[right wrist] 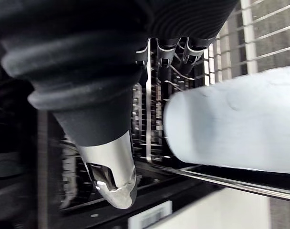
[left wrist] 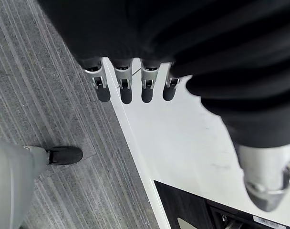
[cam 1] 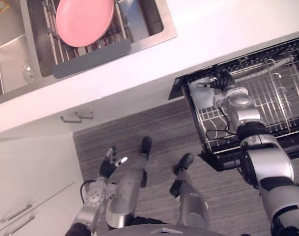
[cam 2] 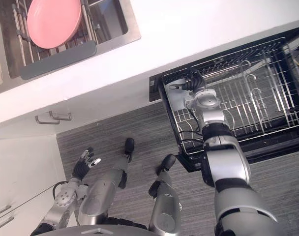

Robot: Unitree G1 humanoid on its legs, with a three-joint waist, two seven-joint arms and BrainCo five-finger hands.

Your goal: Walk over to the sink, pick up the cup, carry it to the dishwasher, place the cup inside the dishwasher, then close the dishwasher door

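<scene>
- Whitish cup sits inside the pulled-out dishwasher rack, in the rack's corner toward the robot's left, next to the edge of the white tabletop.
- Right hand reaches down into that same corner, with the cup just beside it on the robot's left.
- Seen from the right wrist, the cup lies to the right of the span between the thumb and the fingers. Rack wires show in the gap, so the hand is spread open and no part of it visibly touches the cup.
- One rack wire runs along under the cup's side. Whether the cup stands upright or lies tipped I cannot tell.
- Left hand hangs low over the grey striped floor, close to the white cabinet front. Its fingers are straight and relaxed and hold nothing.
- The tabletop runs between the dishwasher rack and the steel sink, which is well apart from the cup.
- Pink plate leans in a wire drainer set in the sink.
- Two metal cabinet handles show below the tabletop's edge, between the sink and the left hand.
</scene>
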